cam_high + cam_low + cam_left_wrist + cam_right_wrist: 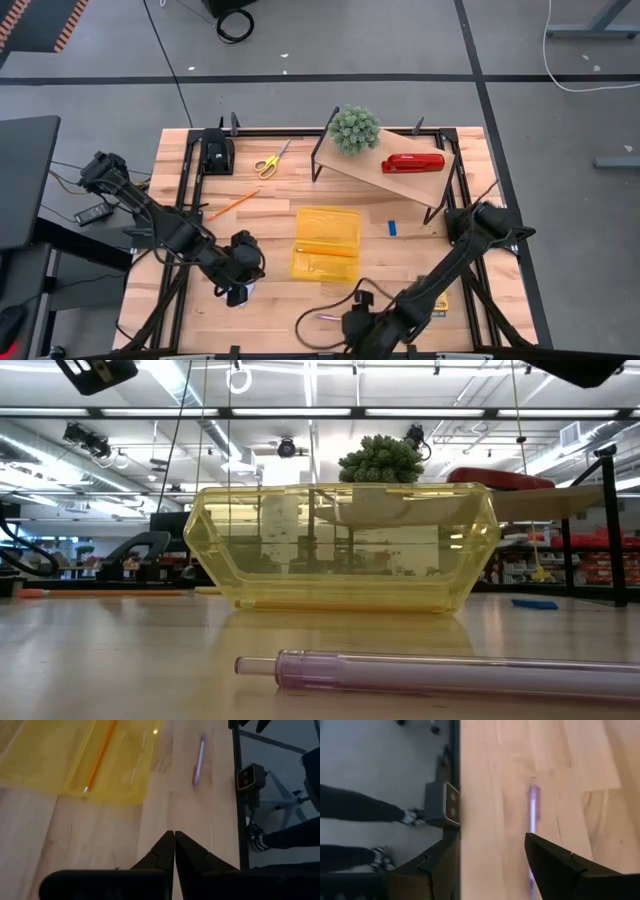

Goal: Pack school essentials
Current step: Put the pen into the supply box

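A clear yellow case [325,243] lies open at the table's middle with an orange pencil [100,755] inside it. A thin pink pen [330,316] lies flat near the table's near edge, close in front of the low camera [440,672]. My right gripper [490,840] hangs open well above the pen [533,810], without touching it. My left gripper [174,837] is shut and empty, above bare wood left of the case [75,755]. Yellow-handled scissors [270,160], a second orange pencil [233,204] and a blue eraser [393,228] lie loose on the table.
A raised wooden shelf [400,180] at the back right carries a red stapler [412,163] and a round green plant [354,128]. A black frame [185,250] runs around the tabletop. A small camera box [442,805] sits at the near edge, with a person's feet [410,816] beyond it.
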Controlling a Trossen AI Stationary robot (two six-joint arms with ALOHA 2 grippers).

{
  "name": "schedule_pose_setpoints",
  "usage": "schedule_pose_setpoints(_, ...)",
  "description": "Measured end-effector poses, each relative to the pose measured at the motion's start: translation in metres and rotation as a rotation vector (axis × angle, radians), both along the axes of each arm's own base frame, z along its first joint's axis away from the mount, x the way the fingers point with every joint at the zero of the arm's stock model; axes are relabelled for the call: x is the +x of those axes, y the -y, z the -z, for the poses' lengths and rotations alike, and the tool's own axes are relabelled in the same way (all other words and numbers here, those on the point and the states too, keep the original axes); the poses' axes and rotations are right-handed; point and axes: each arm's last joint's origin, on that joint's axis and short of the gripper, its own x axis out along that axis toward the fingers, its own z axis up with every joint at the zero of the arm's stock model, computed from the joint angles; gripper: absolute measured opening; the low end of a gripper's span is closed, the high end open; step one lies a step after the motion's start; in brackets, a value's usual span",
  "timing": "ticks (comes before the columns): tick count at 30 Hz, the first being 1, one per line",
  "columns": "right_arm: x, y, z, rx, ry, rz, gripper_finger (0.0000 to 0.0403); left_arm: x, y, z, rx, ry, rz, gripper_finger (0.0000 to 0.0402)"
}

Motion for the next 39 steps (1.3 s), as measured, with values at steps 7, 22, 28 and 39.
schedule_pose_setpoints(7, 0.021, 0.001, 0.004, -0.040, -0.060, 0.057, 0.0234, 0.000, -0.001, 0.000, 0.001, -0.002, -0.003, 0.0015)
schedule_pose_setpoints(22, 0.007, -0.007, 0.045, -0.093, -0.232, 0.047, 0.0233, 0.002, -0.001, -0.001, 0.007, 0.020, 0.008, 0.0021)
schedule_pose_setpoints(28, 0.004, -0.001, 0.053, -0.129, -0.269, 0.102, 0.0213, 0.002, -0.001, -0.001, 0.004, 0.021, 0.007, 0.0010)
schedule_pose_setpoints(39, 0.005, 0.002, 0.062, -0.099, -0.242, 0.118, 0.0175, 0.002, -0.001, -0.001, 0.002, 0.021, 0.004, 0.0024)
